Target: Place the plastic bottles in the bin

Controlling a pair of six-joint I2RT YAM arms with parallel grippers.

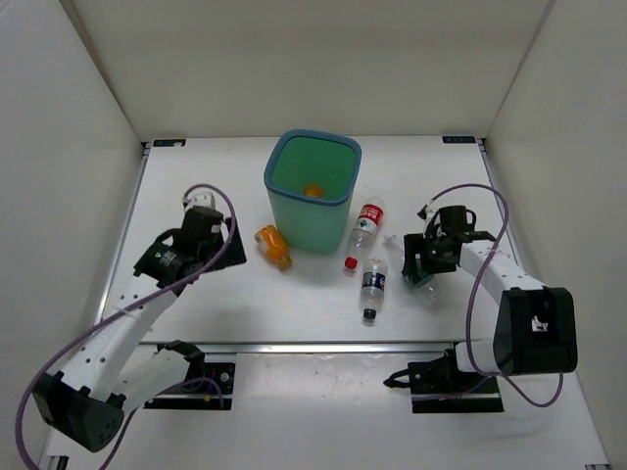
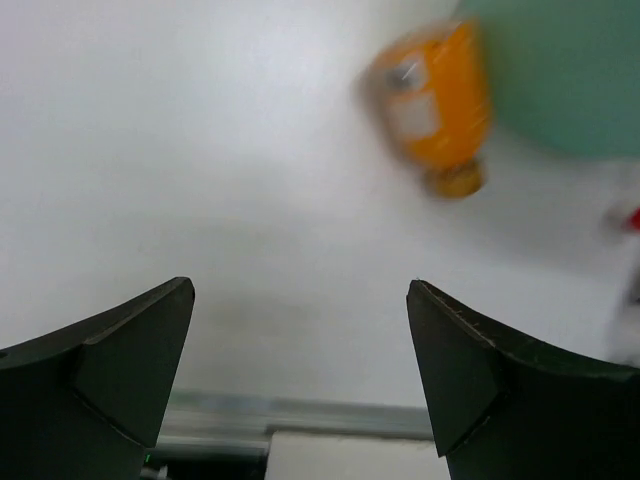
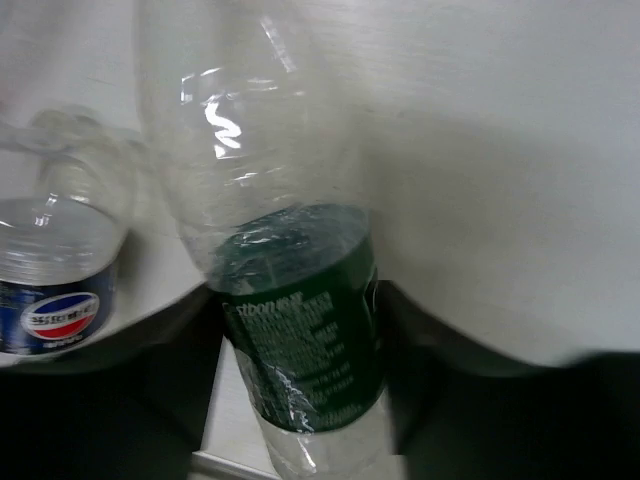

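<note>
My right gripper (image 3: pixel 300 345) is clamped on the green-label bottle (image 3: pixel 295 300), with a finger pressing each side of its label. The blue-and-white-label bottle (image 3: pixel 55 290) lies just to its left. My left gripper (image 2: pixel 300 300) stands wide open over the table (image 2: pixel 200 150). An orange bottle (image 2: pixel 435 105) lies ahead and to the right of it, beside the teal bin (image 2: pixel 560 70). Another orange bottle (image 1: pixel 313 191) sits inside the bin.

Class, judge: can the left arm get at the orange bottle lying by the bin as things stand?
Probably yes. The left end effector is open, holding nothing, and nothing stands between it and the orange bottle; the bin close beside the bottle may crowd the grip.
</note>
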